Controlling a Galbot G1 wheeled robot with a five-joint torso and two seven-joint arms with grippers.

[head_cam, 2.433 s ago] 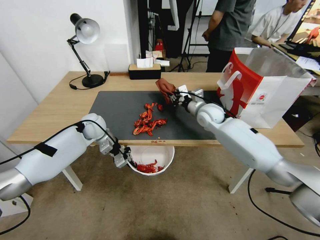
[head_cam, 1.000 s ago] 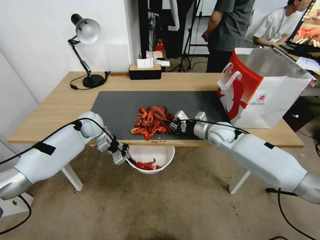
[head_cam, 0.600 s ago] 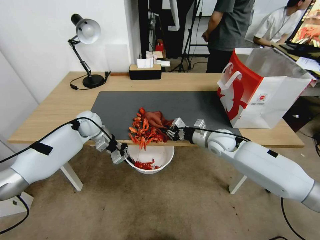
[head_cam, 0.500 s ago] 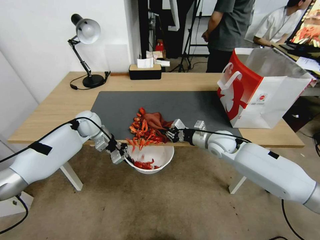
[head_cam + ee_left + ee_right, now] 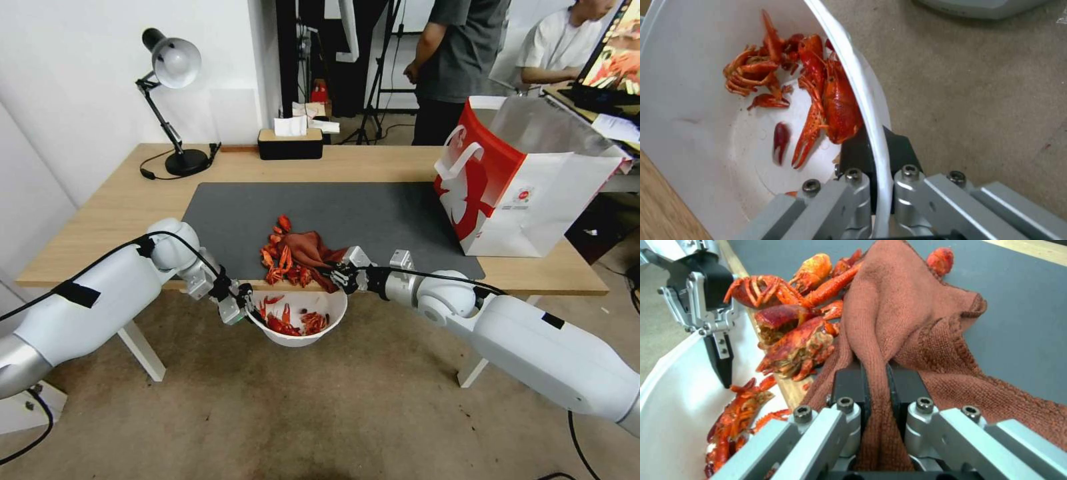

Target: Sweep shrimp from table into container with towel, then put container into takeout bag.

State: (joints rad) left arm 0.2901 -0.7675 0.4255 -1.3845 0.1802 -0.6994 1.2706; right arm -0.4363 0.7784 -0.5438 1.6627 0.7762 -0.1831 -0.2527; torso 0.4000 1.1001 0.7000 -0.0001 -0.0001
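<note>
Light-wood surface [image 5: 113, 207] on white legs with dark grey rectangular mat [image 5: 373, 207]; black desk lamp at 10 o'clock, black tissue box at 12.

Big red-and-white paper takeout bag [image 5: 527, 193], white loop handle, silvery lining, stands open at 2 o'clock of the mat, on the surface corner.

Left pincer [image 5: 239, 308] below the near surface edge, clamped on the rim of the large round white thin-walled bowl [image 5: 333, 319]; left wrist view has one finger [image 5: 853, 151] inside the wall, the other outside. Bowl hangs just under the edge, at 6 o'clock of the heap.

Right pincer [image 5: 341, 275] at the near edge, clamped on a fold of the small rust-red soft cloth [image 5: 310, 248], which drapes over and behind the bright red-orange crayfish shell pieces [image 5: 280, 257]. Some pieces sit at the very edge, some already lie in the bowl.

Handling, judged:
- Shells look light, stiff, spiky; likely to snag the terry and scatter or bounce off the rim.
- Cloth is limp, so it pushes only near the held fold; hold low, close to the mat.
- Bowl wall looks thin and flexible; a one-sided rim pinch may tilt as load grows. Rim is the only hold.
- Bag is light paper and may tip when the bowl goes in.
</note>
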